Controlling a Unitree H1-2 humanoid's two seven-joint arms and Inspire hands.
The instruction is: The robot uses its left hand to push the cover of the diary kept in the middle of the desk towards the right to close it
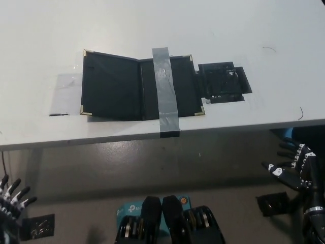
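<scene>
A black diary point(119, 87) lies open in the middle of the white desk point(152, 25), with brass corners showing. Its left cover point(109, 86) is spread flat to the left. A strip of grey tape point(165, 91) runs over the right half and down across the desk's front edge. My black left hand point(11, 201) hangs low at the bottom left, below the desk edge and far from the diary, fingers apart and empty. At the lower right, also below the desk, rests my black right hand point(294, 168), its fingers spread and holding nothing.
A patch of black tape point(223, 82) sits on the desk just right of the diary. Clear tape point(66, 94) marks the desk left of it. The desk's front edge point(152, 136) crosses the picture. Below are the floor, black floor marks point(38, 226) and a teal box point(133, 208).
</scene>
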